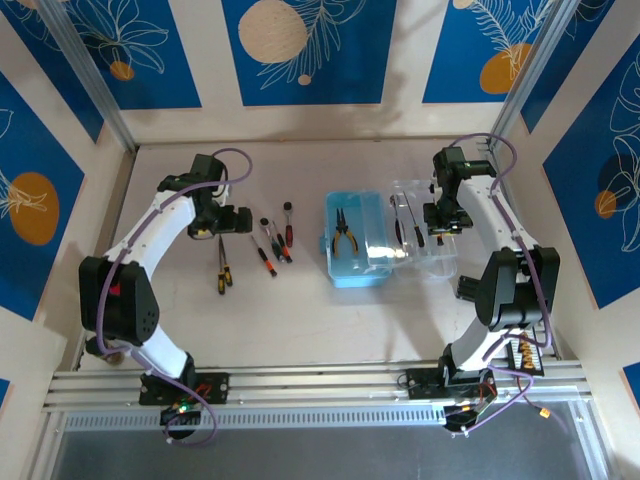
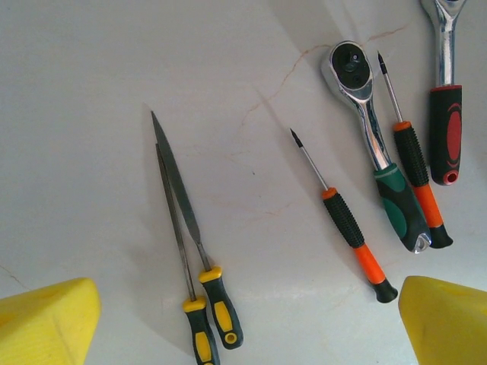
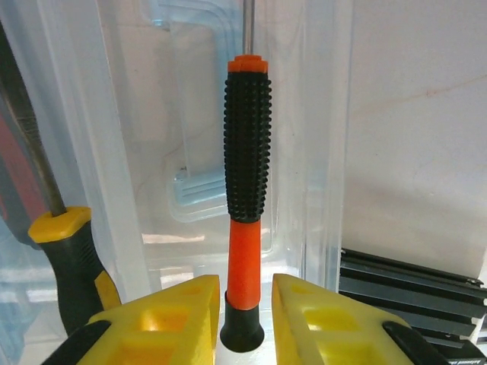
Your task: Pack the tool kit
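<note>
The light-blue case lies open mid-table with yellow-handled pliers in its base and its clear lid folded out to the right. My right gripper hangs over the lid. In the right wrist view an orange and black screwdriver lies on the clear lid, its end between my right gripper's fingers, with a narrow gap on each side. A yellow and black handle lies to its left. My left gripper is wide open above two yellow and black tools.
On the table left of the case lie two orange and black screwdrivers, a green-handled ratchet and a red and black handled tool. A short black ribbed object lies at the right of the lid.
</note>
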### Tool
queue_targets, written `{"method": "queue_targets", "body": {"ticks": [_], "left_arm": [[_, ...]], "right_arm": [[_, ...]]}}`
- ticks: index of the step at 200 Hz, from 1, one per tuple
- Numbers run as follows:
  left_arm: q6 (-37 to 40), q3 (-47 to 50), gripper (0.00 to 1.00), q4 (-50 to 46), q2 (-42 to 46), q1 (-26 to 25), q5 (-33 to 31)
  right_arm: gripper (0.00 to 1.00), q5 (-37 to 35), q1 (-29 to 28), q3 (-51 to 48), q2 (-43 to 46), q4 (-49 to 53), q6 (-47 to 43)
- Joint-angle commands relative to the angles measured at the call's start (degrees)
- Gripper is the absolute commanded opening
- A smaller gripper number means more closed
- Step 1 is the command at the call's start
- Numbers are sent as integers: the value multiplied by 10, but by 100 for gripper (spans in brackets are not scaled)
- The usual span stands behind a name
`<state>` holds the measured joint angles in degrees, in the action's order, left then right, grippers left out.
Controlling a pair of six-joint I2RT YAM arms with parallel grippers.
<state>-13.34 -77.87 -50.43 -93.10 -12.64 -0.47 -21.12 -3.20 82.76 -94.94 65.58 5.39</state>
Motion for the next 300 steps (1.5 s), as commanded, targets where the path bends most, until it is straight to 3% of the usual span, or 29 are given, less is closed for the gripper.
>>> {"method": "queue_targets", "body": {"ticks": [1, 18, 26, 52, 108, 142, 168, 217, 256, 300], "left_arm": [[7, -2, 100, -4, -12, 2, 10], [4, -3, 100, -5, -14, 1, 13], [2, -1, 100, -5, -14, 1, 14], [-18, 6, 100, -11, -18, 2, 11], [-90, 23, 100, 28, -34, -7, 20], [-115, -17, 100, 40, -112, -33, 13], [-115, -67, 99, 43, -173, -75, -31], [-133, -157, 89, 37, -265, -102, -71], [-139, -172, 71, 46, -299, -102, -126], [-140, -190, 64, 47, -330, -96, -135]], "right_arm": [[27, -5, -2, 16, 1, 19, -1], [33, 4, -3, 28, 11, 29, 1], [41, 10, -5, 37, 18, 36, 1], [100, 37, -26, 72, 49, 57, 1], [99, 97, -115, 100, 75, 40, 12], [99, 136, -138, 61, 70, -10, 31], [99, 132, -152, 60, 64, -29, 21], [99, 134, -153, 42, 81, -30, 15], [99, 141, -141, 3, 103, -47, 19], [99, 151, -128, -20, 116, -55, 18]]}}
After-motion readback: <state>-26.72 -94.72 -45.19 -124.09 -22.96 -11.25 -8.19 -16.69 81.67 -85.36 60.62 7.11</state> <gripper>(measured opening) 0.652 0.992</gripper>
